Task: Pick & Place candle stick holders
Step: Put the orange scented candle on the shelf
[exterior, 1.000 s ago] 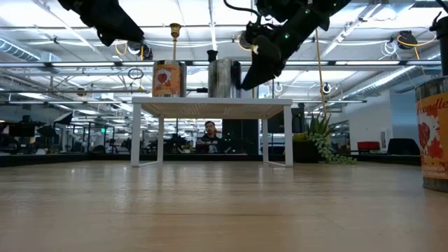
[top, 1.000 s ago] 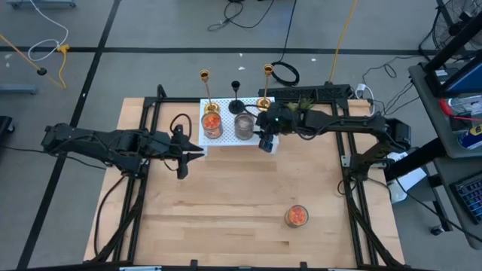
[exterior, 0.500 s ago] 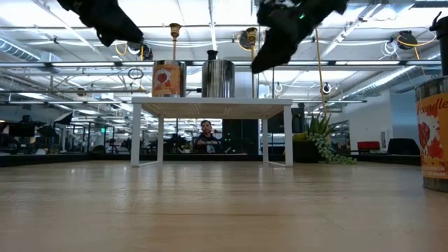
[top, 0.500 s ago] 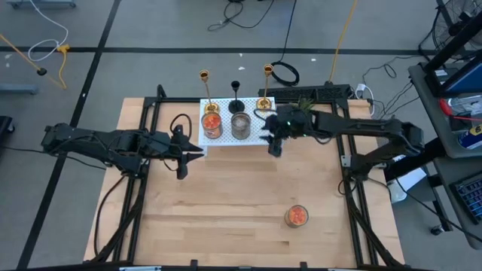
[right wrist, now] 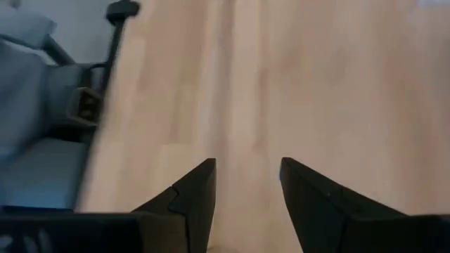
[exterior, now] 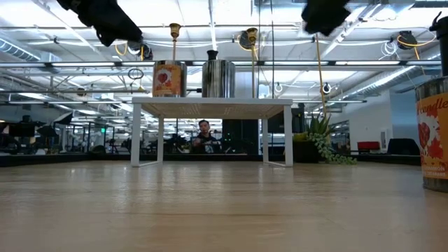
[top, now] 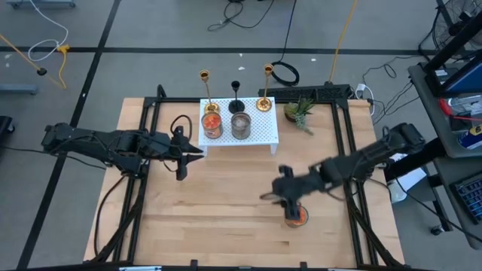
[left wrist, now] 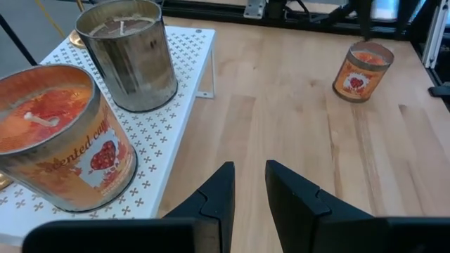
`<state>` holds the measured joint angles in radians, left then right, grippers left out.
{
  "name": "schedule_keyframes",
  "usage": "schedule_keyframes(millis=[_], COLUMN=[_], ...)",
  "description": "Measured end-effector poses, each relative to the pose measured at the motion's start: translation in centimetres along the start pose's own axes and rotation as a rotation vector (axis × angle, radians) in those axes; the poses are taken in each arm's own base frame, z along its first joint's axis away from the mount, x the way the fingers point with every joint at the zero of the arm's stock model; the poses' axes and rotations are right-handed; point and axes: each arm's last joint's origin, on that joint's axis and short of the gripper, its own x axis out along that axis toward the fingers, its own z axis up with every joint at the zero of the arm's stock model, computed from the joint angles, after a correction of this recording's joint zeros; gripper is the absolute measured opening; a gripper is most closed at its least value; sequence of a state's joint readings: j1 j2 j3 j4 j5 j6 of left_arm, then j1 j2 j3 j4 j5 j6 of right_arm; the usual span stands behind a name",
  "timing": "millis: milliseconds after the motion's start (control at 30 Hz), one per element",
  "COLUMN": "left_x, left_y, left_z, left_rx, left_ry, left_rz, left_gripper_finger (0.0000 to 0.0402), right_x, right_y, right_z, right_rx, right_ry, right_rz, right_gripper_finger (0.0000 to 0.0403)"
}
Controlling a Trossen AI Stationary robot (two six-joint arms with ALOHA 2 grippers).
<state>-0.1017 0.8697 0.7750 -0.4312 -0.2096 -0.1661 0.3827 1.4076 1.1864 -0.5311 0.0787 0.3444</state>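
Note:
Two brass candlesticks (top: 205,92) (top: 265,89) and a shorter black one (top: 236,96) stand upright on their round bases along the far edge of a white perforated shelf (top: 260,134). They also show in the low view: the brass ones (exterior: 174,31) (exterior: 251,38) and the black one (exterior: 212,54). My left gripper (top: 197,151) hovers off the shelf's left front corner, its fingers a narrow gap apart and empty (left wrist: 248,169). My right gripper (top: 265,196) is open and empty (right wrist: 247,165) above the bare table, far from the candlesticks.
An orange candle jar (top: 212,124) and a silver candle jar (top: 240,125) stand on the shelf in front of the candlesticks. Another orange jar (top: 297,217) stands on the table next to my right arm. A small plant (top: 300,113) stands right of the shelf.
My right gripper has swung quickly away from the shelf's right front, toward the table's near edge, and now hangs over the open table beside the lone orange jar. It carries nothing. The candlesticks have stayed in place.

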Motion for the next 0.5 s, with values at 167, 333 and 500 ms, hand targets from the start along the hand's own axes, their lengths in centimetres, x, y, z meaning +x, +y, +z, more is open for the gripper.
schedule_keyframes(millis=[167,333,500], left_x=[0.0,0.0,0.0], left_y=[-0.1,-0.1,-0.1], left_z=[-0.2,-0.2,-0.2], left_rx=[0.006,0.008,0.013], left_ry=[0.017,0.02,0.02], left_rz=[-0.002,-0.001,-0.001], left_gripper_finger=[0.0088,0.0088,0.0088], right_x=[0.6,1.4,1.8], right_y=[3.8,6.2,6.6], right_z=[-2.4,-4.8,-6.8], right_rx=[0.289,0.469,0.626], right_ry=[0.092,0.186,0.232], right_rz=[0.053,0.05,-0.029], right_gripper_finger=[0.0155,0.0155,0.0155])
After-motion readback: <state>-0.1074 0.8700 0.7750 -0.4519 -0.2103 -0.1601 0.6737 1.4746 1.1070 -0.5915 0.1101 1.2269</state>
